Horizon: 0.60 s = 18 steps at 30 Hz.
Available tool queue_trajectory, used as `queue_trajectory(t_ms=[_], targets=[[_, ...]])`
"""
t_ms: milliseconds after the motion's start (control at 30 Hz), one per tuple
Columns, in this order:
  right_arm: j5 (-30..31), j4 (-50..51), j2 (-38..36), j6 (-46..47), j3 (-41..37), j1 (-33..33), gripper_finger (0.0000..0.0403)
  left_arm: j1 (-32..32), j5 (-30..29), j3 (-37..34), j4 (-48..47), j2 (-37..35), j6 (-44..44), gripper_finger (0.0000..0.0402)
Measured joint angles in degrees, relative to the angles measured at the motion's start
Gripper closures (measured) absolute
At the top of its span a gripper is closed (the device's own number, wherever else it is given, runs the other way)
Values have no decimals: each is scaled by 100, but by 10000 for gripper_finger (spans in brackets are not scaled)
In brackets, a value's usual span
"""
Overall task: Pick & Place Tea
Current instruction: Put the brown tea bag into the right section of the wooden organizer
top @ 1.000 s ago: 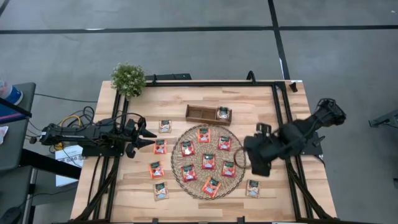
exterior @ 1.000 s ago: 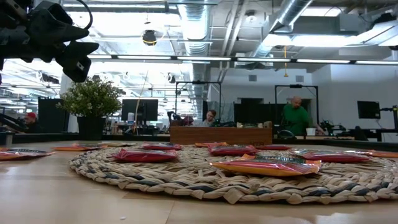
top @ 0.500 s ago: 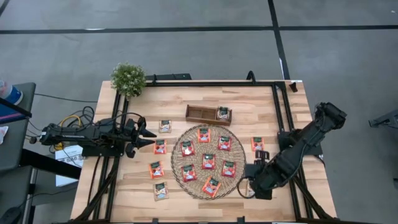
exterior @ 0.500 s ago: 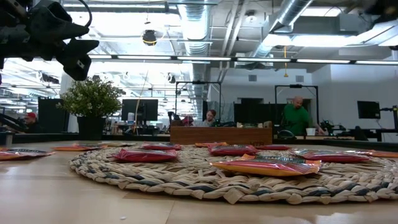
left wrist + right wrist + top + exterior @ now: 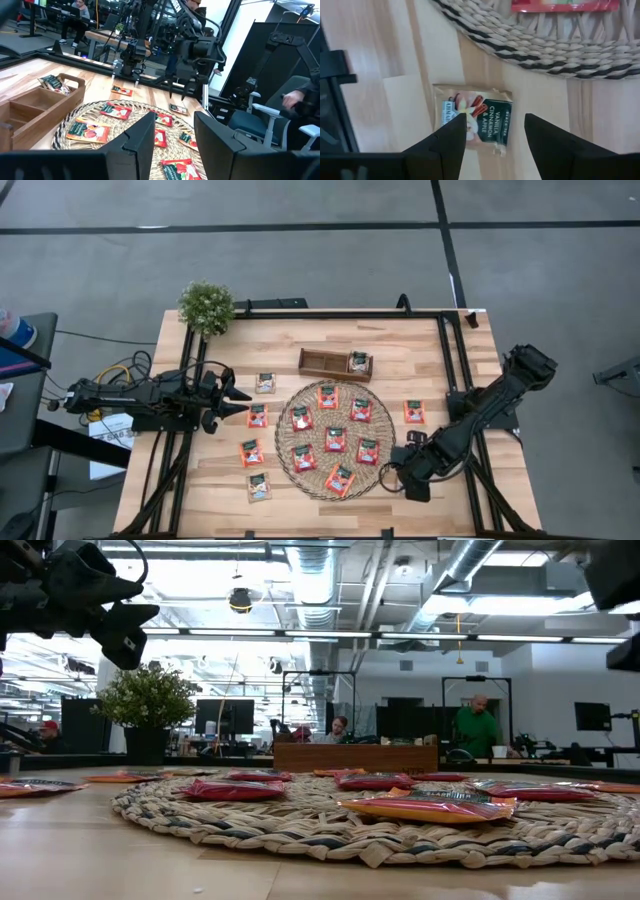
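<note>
Grey concrete floor with dark seams surrounds my bench, a pale plank top inside a black frame. Looking level across it, I see an open workshop with silver ceiling ducts, strip lights, monitors and a few people at desks far behind.

At the middle of the planks lies the round woven mat, carrying seven red-orange sachets spread apart, none overlapping. Behind the mat stands the wooden three-slot tray; one sachet sits in its rightmost slot. More tea lies on bare wood: four packets left of the mat and a red one to its right. A small potted plant occupies the far left corner.

My right pincer hangs low at the near right, just off the mat's rim, fingers spread open and empty. Its wrist camera looks down on a pale beige sachet flat on the wood between the two fingers, not touching it as far as I can tell.

My left pincer waits at the left edge, raised above the wood, fingers parted, holding nothing.
</note>
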State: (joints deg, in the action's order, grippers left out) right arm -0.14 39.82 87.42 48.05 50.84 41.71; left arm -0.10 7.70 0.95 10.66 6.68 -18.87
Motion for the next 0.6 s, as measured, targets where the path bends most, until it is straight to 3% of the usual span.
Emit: queue_trajectory(t_ms=[600], targets=[[-153, -734, 0, -138, -616, -249, 224, 0, 0, 0, 0, 0, 1, 273]])
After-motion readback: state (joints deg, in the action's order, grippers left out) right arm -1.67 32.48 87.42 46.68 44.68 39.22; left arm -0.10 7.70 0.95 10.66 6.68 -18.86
